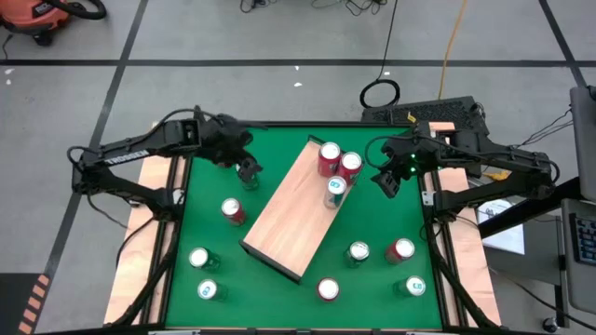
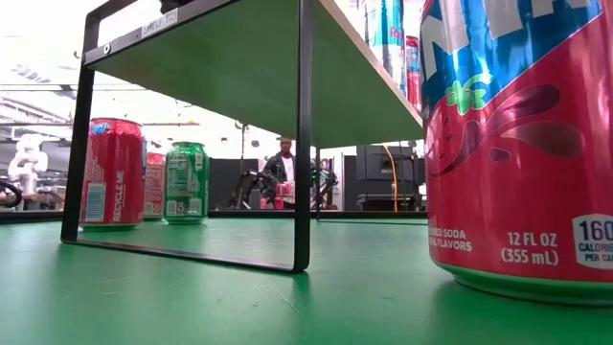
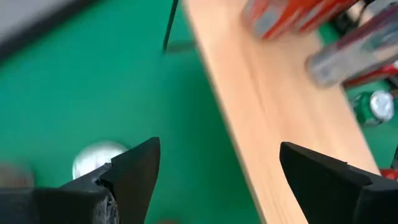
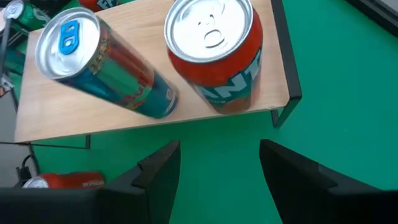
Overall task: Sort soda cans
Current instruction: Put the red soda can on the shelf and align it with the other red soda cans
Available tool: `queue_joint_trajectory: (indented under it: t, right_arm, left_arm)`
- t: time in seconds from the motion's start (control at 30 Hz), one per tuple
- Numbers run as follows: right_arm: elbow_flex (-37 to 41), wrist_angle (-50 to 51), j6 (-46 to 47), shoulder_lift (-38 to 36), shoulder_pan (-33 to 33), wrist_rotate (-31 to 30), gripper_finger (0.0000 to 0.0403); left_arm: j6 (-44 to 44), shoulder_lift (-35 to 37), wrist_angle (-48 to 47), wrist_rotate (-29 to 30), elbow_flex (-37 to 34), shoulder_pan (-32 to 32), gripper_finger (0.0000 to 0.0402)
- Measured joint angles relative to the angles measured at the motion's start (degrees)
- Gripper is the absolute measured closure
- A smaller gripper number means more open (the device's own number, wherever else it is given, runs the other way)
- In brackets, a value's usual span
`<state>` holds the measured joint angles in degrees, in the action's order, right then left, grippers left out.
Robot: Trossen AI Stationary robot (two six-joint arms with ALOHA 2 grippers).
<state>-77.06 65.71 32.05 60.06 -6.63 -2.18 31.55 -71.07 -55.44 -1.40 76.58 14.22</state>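
A light wooden board (image 1: 296, 207) on black legs lies slantwise across the green table. At its far end stand two red soda cans (image 1: 329, 156) (image 1: 350, 165) and a teal one (image 1: 335, 191); the right wrist view shows the teal can (image 4: 102, 65) and a red can (image 4: 214, 53). Several more red and green cans stand around on the table, among them a red can (image 1: 233, 211) to the left of the board. My left gripper (image 1: 248, 172) hangs open above the table left of the board. My right gripper (image 1: 389, 181) hangs open to the right of the board's far end.
Cans on the near half of the table: green (image 1: 199, 259), green (image 1: 210, 291), red (image 1: 327, 289), green (image 1: 358, 252), red (image 1: 400, 249), teal (image 1: 413, 287). In the low view a red can (image 2: 517, 144) stands close by. A person (image 2: 284, 168) sits in the room behind.
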Motion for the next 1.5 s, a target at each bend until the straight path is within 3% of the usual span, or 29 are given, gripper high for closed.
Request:
queue_joint_trajectory:
  t: [0.27,0.47,0.67,0.87,1.07,1.17,1.5]
  right_arm:
    - [0.0,1.11,-0.2,-2.03,0.02,0.97,0.0193]
    - [0.0,1.05,0.23,-3.04,0.02,0.97,0.0193]
    - [0.0,1.01,1.81,-3.2,0.02,0.99,0.0193]
    - [0.0,1.01,-0.05,-3.18,0.07,0.98,0.0193]
    - [0.0,1.01,1.29,-3.18,0.07,0.97,0.0193]
    - [0.0,1.01,3.18,-3.18,0.07,0.99,0.0193]
    - [0.0,1.01,7.86,-3.18,0.07,0.94,0.0193]
  left_arm:
    - [9.72,0.04,-8.05,0.16,0.0,-8.4,0.007]
    - [14.62,0.02,-19.24,2.18,0.0,-15.17,0.007]
    - [22.35,0.02,-28.51,-0.28,-0.02,-16.24,0.007]
    - [23.58,0.02,-26.64,2.55,-1.03,-16.63,0.007]
    - [29.56,-0.15,-22.09,-1.43,-6.46,-16.33,0.0066]
    - [31.06,-0.28,-20.43,-3.78,-10.16,-16.35,0.0052]
    - [28.08,-0.22,-10.8,-0.69,-16.4,-16.07,0.0004]
